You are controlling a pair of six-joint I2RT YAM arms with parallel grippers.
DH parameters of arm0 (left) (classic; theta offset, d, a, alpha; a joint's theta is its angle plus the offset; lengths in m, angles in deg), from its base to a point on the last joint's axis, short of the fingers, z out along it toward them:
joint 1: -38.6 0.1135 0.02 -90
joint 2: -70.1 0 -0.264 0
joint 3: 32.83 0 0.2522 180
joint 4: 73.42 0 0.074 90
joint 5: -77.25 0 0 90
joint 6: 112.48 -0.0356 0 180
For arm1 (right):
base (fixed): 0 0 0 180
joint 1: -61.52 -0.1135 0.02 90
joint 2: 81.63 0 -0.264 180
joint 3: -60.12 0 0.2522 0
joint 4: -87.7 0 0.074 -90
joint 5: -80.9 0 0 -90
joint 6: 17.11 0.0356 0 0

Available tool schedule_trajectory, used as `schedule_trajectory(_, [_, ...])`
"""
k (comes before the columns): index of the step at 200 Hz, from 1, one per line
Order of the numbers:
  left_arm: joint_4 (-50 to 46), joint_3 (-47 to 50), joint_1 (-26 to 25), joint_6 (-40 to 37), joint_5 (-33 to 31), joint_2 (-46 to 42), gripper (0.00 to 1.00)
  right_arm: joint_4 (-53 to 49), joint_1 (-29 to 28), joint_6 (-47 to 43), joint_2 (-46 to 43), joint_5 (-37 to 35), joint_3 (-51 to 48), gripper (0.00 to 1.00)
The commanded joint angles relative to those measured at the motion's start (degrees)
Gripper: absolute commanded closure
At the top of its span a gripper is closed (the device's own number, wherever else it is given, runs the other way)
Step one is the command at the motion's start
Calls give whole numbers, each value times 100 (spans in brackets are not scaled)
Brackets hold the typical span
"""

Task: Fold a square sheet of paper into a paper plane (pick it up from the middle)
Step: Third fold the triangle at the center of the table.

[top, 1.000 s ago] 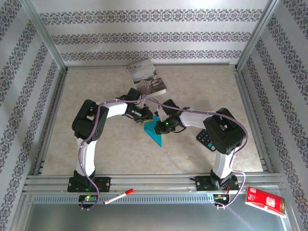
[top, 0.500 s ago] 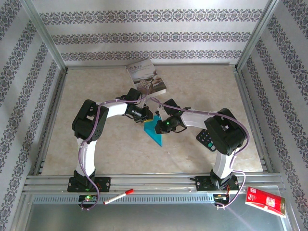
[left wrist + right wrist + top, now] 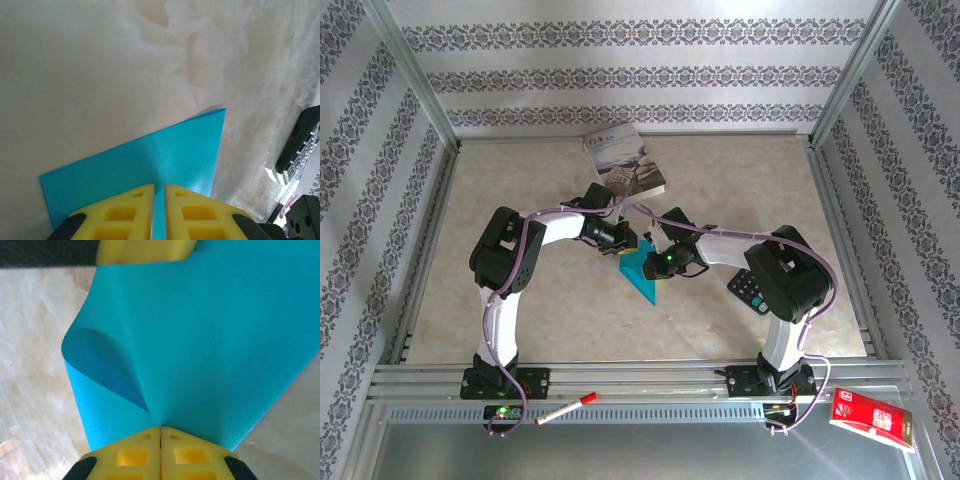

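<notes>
The teal-blue square sheet of paper (image 3: 642, 272) lies folded at the table's middle, tapering to a point toward the near edge. My right gripper (image 3: 160, 428) is shut on the paper (image 3: 215, 340), pinching a fold at one edge, and a flap curls up to the left of the pinch. From the far left, my left gripper (image 3: 159, 187) reaches over the sheet (image 3: 150, 160). Its tips sit on the paper with a thin slit between them, and nothing is pinched in that slit. One left fingertip (image 3: 145, 250) shows on the far edge. The two grippers (image 3: 632, 245) (image 3: 655, 262) are close together.
A grey-white printed book (image 3: 625, 160) lies at the back of the table. A black remote (image 3: 748, 290) (image 3: 300, 145) lies under the right arm's elbow. A red-capped pen (image 3: 565, 408) and a red packet (image 3: 870, 418) lie off the table at the front.
The right arm has edged very slightly. The paper and the left gripper have stayed where they were.
</notes>
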Motion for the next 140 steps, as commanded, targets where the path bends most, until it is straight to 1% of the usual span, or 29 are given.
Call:
schedule_trajectory(1, [-437, 68, 86, -136, -329, 174, 86, 246, -54, 154, -105, -140, -130, 93])
schedule_trajectory(140, [-437, 76, 85, -136, -329, 169, 85, 211, -100, 100, -5, -235, -150, 94])
